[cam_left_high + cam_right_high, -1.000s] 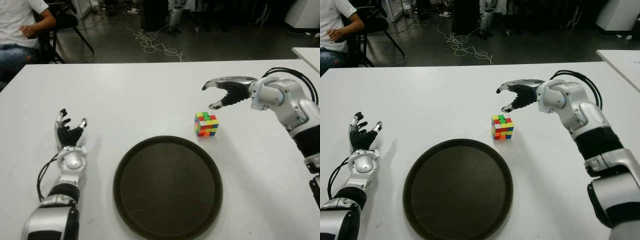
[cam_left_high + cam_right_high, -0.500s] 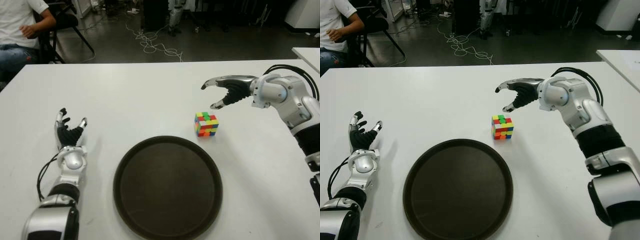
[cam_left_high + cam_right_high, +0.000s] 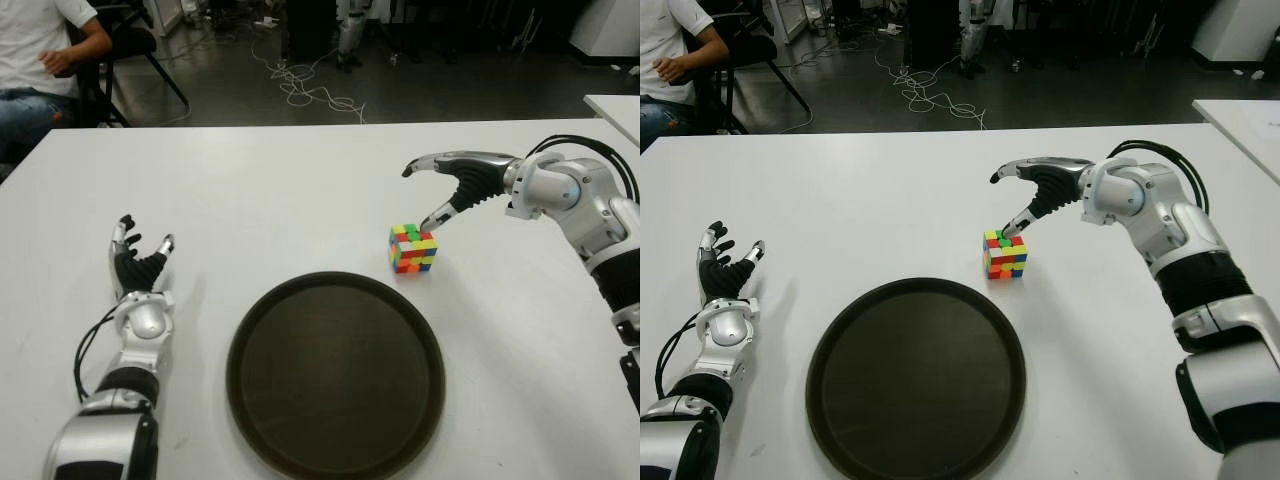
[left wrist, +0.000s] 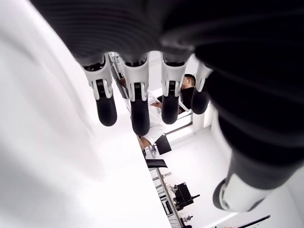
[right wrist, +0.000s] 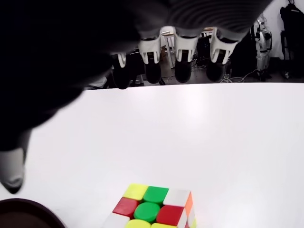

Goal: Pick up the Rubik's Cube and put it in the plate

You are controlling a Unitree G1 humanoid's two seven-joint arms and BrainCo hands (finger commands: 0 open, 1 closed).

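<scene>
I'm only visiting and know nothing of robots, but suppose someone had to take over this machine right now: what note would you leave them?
Right hand: open, holding nothing, poised just above and behind the Rubik's Cube, thumb tip close to the cube's top; contact cannot be told.
Left hand: open and idle, to the left of the plate.
Cube: on the white table, just beyond the plate's far right rim, apart from it.
Plate: holds nothing.
Done: the reach toward the cube.
Left: close the fingers on the cube, lift it, carry it over the plate, release.

one cube (image 3: 413, 248), one plate (image 3: 335, 375), two hands
</scene>
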